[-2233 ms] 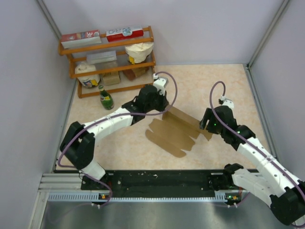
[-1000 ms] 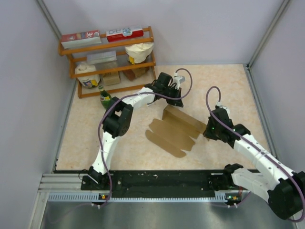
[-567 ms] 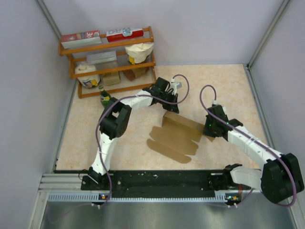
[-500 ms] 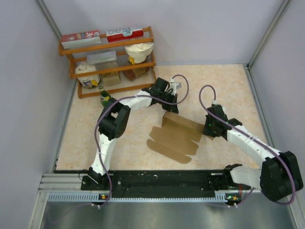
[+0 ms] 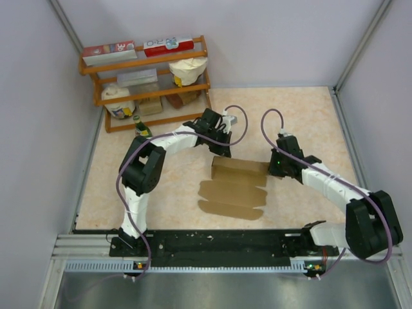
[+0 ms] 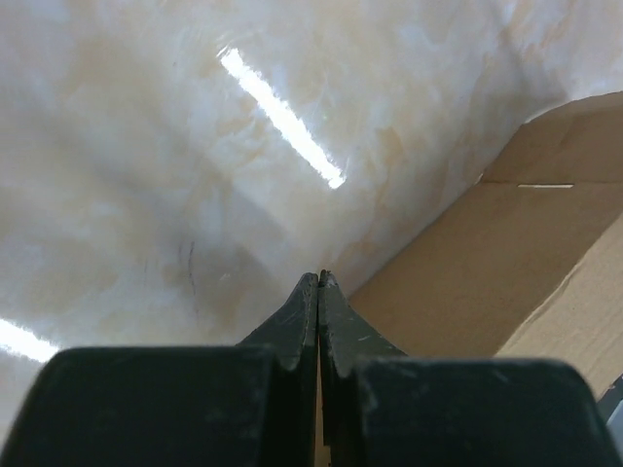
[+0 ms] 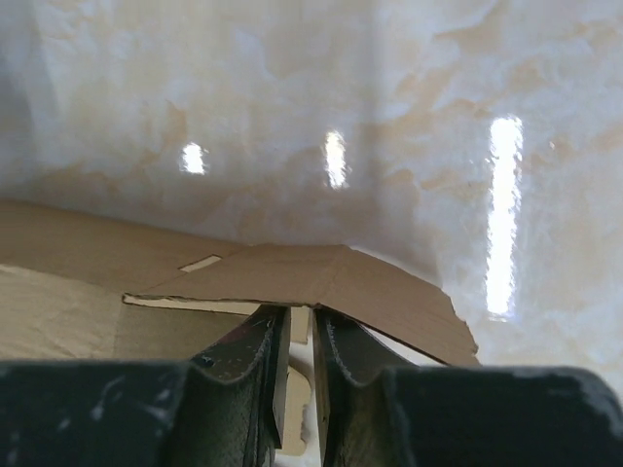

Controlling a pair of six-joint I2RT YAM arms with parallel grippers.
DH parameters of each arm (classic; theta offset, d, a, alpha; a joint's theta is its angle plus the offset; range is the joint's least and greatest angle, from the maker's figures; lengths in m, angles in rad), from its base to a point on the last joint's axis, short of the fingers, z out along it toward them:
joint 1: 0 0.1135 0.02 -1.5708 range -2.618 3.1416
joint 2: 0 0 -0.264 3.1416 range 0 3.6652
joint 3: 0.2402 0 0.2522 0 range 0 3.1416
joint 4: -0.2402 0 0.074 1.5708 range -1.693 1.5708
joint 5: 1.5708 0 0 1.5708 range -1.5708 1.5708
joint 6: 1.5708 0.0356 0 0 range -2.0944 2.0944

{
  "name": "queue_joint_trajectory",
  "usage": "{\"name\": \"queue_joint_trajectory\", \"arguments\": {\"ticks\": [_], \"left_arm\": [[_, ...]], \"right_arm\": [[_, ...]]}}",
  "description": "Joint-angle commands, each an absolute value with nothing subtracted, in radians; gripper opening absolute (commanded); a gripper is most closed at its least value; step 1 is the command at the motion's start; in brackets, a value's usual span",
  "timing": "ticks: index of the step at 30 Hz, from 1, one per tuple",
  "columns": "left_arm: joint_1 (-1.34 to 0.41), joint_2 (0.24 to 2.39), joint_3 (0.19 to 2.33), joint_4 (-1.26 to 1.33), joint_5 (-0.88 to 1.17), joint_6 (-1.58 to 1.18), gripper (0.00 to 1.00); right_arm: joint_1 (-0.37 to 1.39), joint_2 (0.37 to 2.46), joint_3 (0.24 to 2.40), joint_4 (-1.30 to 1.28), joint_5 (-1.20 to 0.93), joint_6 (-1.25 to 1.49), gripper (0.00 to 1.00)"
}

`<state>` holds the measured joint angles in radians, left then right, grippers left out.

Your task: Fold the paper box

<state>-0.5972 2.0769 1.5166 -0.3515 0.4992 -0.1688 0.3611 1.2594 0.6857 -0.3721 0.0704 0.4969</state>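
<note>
Top external view, item one: paper box (image 5: 235,183), plain brown cardboard, lying at centre frame on the worktop (image 5: 161,187). Its scalloped flaps are spread flat toward the lower edge and its far panel is raised along the upper side.

Item two: my left pincer (image 5: 222,149), just above the box's upper left corner. Left wrist view shows this pincer (image 6: 318,282) clenched tight with nothing between the fingers, tips over bare worktop, and the box (image 6: 487,282) just beside them at the right of the frame.

Item three: my right pincer (image 5: 275,168), at the box's right end. Right wrist view shows the fingers (image 7: 277,321) standing a narrow slit apart, with a lifted cardboard flap (image 7: 311,282) lying across their tips. Whether it is grasping that flap I cannot tell.

Item four: wooden shelf rack (image 5: 145,71), upper left, stocked.

Item five: green bottle (image 5: 141,125), standing at the rack's foot.
</note>
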Motion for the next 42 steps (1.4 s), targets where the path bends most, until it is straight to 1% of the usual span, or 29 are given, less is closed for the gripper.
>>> {"name": "queue_joint_trajectory", "arguments": {"ticks": [1,9,15,21,24,26,36,42], "left_arm": [[-0.578,1.968,1.473,-0.368,0.437,-0.143,0.0],[-0.552,1.867,1.414,-0.397,0.29,-0.137,0.0],[-0.535,1.767,1.365,-0.39,0.184,-0.138,0.0],[-0.535,1.648,1.313,-0.312,0.204,-0.137,0.0],[-0.54,1.585,1.27,-0.243,0.299,-0.127,0.0],[-0.551,1.548,1.238,-0.206,0.336,-0.135,0.0],[-0.632,1.496,1.059,-0.088,0.353,-0.175,0.0],[-0.638,1.503,1.043,-0.071,0.344,-0.184,0.0]], "right_arm": [[0.348,1.298,0.753,-0.244,0.005,0.448,0.14],[0.348,1.428,0.845,-0.181,-0.096,0.413,0.13],[0.348,1.459,0.879,-0.169,-0.129,0.385,0.12],[0.348,1.361,0.827,-0.227,-0.054,0.382,0.18],[0.348,1.309,0.784,-0.258,-0.035,0.39,0.22],[0.348,1.283,0.747,-0.259,-0.041,0.391,0.24],[0.348,1.261,0.649,-0.215,-0.011,0.4,0.23],[0.347,1.295,0.627,-0.161,-0.005,0.397,0.18]]}}
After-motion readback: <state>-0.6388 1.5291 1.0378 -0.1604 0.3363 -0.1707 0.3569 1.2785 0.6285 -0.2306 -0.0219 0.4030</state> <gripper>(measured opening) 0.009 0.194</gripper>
